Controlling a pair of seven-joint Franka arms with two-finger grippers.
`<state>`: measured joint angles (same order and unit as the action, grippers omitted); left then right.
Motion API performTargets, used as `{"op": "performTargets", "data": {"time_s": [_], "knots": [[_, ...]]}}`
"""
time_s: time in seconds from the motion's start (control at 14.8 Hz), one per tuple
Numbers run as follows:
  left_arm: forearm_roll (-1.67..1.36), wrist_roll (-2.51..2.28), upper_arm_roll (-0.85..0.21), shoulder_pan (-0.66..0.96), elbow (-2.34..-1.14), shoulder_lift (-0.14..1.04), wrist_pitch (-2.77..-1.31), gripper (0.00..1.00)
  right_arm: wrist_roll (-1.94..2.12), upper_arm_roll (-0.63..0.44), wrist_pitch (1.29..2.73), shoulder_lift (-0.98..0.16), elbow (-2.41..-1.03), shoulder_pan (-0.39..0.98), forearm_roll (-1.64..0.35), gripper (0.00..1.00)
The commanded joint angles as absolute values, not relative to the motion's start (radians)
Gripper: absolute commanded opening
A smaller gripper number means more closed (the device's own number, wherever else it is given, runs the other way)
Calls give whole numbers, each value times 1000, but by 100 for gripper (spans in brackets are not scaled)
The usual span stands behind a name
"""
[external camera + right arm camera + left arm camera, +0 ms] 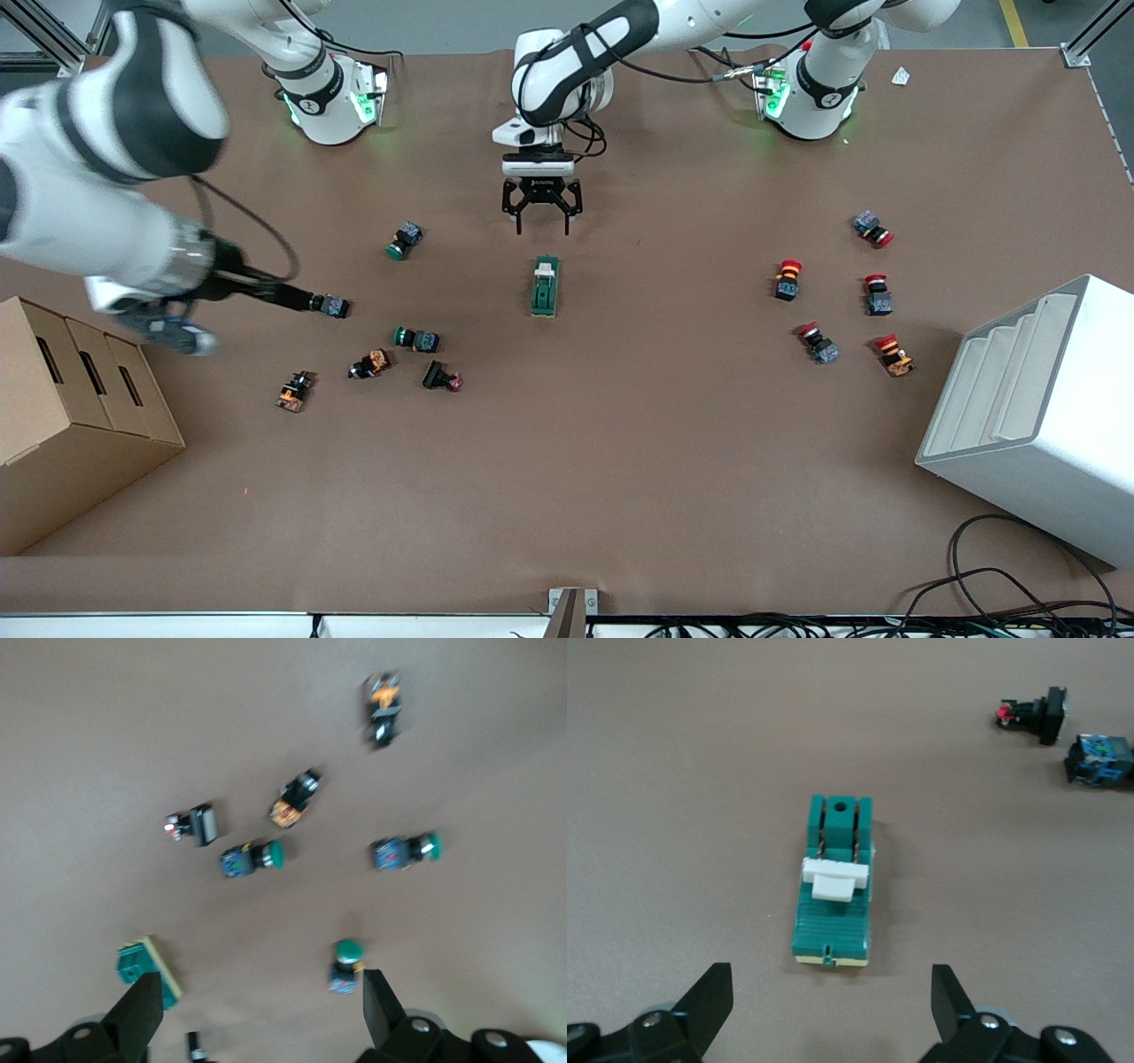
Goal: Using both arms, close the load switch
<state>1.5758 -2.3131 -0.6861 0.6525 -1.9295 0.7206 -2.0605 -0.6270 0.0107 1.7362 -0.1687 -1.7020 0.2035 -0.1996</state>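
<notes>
Left claw (541, 223) open over table, right claw (257, 1014) apparently open, blurred

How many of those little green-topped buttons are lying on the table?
3 green-topped buttons, all toward the right arm's end: one farthest from the front camera, one nearest it, one between them.

Matt brown tabletop (620, 461), like smooth paper; hard green plastic on the load switch (544, 287), ribbed on top, with a smooth white plastic lever (833, 878); black matt plastic on the left tool (541, 219) and the right tool (257, 1019); shiny white shells with black bands on the arms (115, 159); plain brown cardboard on the box (71, 416); smooth white plastic on the stepped bin (1036, 416); glossy little caps on the push-buttons (416, 338).
</notes>
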Motion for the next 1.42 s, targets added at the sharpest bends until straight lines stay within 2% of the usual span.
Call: {"op": "performTargets", "data": {"time_s": [0.0,0.34,1.08,1.35], "knots": [[1676,-2394,-678,693,-1936,747,-1988,98,-821,3,1874,-144,-1819,319,-239,100],[1906,-2549,-641,727,-1948,837,-1866,98,-1067,3,2181,-173,-1997,494,-241,100],[2065,-2625,-471,873,-1925,888,-1799,98,-1150,3,2520,-412,-2010,709,-350,100],[2068,-2620,-426,913,-1916,902,-1799,98,-1150,3,2597,-469,-2010,767,-370,100]]}}
